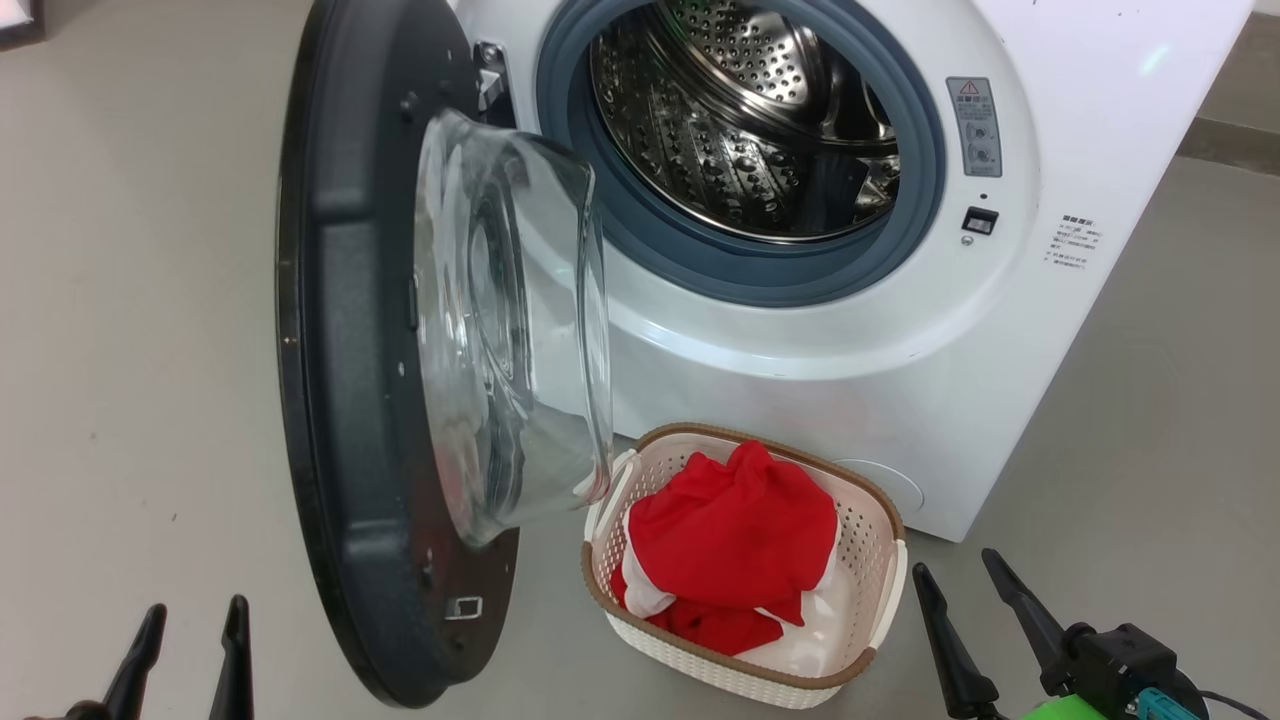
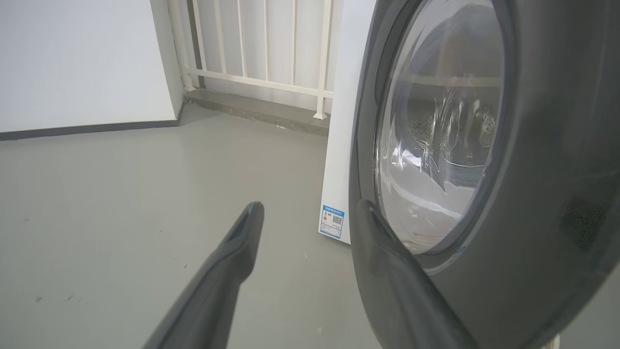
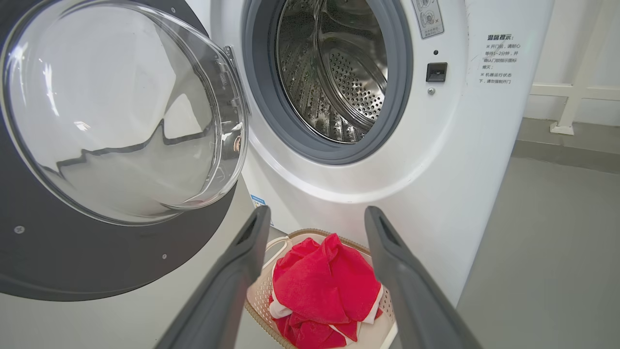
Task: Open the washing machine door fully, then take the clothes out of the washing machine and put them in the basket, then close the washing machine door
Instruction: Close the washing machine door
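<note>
door (image 1: 340, 400) open wide, basket (image 1: 700, 668) just beside

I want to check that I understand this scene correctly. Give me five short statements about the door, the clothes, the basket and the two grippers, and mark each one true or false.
1. The washing machine door stands open. True.
2. The clothes lie inside the drum. False: they lie in the basket, and the visible part of the drum holds no garment.
3. The basket stands on the floor in front of the washing machine. True.
4. The right gripper is shut on the clothes. False: it is open and holds nothing.
5. The left gripper is open and holds nothing. True.
</note>
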Robot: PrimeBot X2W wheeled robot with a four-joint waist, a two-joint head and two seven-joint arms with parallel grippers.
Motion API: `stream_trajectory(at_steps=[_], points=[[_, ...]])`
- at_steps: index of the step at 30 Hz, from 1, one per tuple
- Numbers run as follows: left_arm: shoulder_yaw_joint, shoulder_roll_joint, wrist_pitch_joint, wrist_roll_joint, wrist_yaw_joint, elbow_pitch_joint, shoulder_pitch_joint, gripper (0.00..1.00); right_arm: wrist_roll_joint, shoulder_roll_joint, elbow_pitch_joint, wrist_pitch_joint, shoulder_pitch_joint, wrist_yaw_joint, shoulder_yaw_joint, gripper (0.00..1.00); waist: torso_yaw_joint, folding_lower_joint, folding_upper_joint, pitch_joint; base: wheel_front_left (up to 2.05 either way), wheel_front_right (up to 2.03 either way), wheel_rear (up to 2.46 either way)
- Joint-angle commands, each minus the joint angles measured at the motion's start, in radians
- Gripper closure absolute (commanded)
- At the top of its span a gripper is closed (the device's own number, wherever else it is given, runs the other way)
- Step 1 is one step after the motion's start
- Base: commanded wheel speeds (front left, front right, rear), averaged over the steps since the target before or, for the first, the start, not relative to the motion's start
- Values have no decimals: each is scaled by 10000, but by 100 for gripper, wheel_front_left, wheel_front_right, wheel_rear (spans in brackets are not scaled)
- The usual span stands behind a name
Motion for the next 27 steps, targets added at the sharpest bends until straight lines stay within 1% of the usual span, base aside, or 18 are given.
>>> stream_trajectory(at_steps=[1, 17, 18, 19, 21, 22, 27], points=[[388, 146, -122, 58, -54, -214, -151, 0, -84, -33, -194, -65, -198, 48, 183, 0, -13, 0, 0, 5, 0, 0, 0], [391, 184, -122, -90, -54, -353, -145, 0, -71, -10, -180, -65, -207, 48, 177, 0, 15, 0, 0, -75, 0, 0, 0], [363, 224, -122, -131, -54, -332, -182, 25, -66, -9, -173, -65, -213, 48, 187, 0, 23, 0, 0, -79, 0, 0, 0], [349, 264, -122, -201, -54, -304, -231, 61, -60, -8, -166, -65, -220, 48, 198, 0, 30, 0, 0, -83, 0, 0, 0], [313, 399, -122, -375, -54, -210, -372, 89, -50, -7, -149, -65, -242, 48, 225, 0, 43, 0, 0, -89, 0, 0, 0], [272, 488, -122, -488, -54, -158, -462, 100, -45, -7, -139, -65, -256, 48, 240, 0, 48, 0, 0, -94, 0, 0, 0], [104, 1147, -122, -1408, -54, -5, -1085, 100, 22, -5, -97, -65, -332, 48, 359, 0, 31, 0, 0, -115, 0, 0, 0]])
